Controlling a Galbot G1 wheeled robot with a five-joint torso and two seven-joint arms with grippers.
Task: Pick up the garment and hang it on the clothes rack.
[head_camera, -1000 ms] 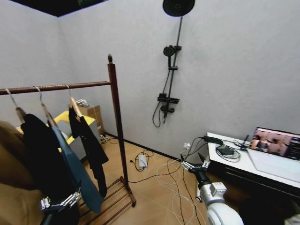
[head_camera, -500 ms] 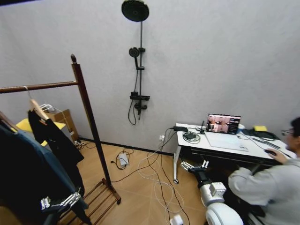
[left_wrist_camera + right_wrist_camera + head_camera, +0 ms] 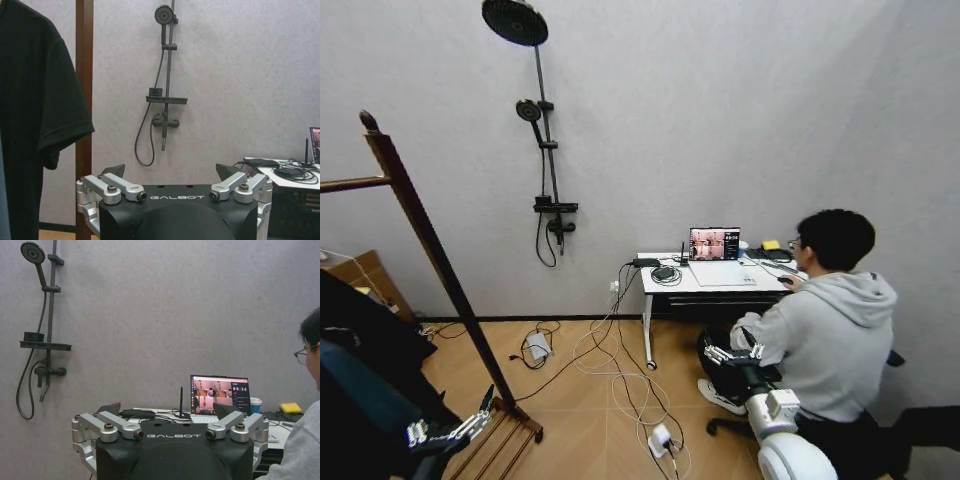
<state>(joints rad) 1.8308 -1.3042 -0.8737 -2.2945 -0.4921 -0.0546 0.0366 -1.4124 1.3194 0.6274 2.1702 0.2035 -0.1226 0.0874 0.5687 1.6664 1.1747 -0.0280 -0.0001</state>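
On my far left in the head view, dark clothes hang at the frame edge, black fabric above and a blue-teal shirt [image 3: 355,405] lower down; I cannot tell from there which dark piece is the garment. In the left wrist view the garment [image 3: 35,115] is clearer, a black short-sleeved shirt hanging just in front of the rack post, its sleeve crossing the wood. The clothes rack [image 3: 430,265] shows one reddish-brown post with a knob top, leaning across my head view, a stub of rail running off to the left and the slatted bottom shelf at its foot. My left gripper [image 3: 448,430] hangs low beside that shelf, empty, and its fingers [image 3: 114,170] stand spread apart in the wrist view, touching nothing. Right of the post, a black shower set [image 3: 542,150] is fixed to the grey wall, with a round head on top and a hand shower below. Cables [image 3: 620,375] trail over the wooden floor toward a white desk [image 3: 715,278] carrying a lit laptop [image 3: 715,244]. A person in a grey hoodie [image 3: 825,330] sits at the desk. My right gripper [image 3: 734,353] hovers low in front of that person, fingers [image 3: 227,410] spread wide and holding nothing, well apart from the rack.
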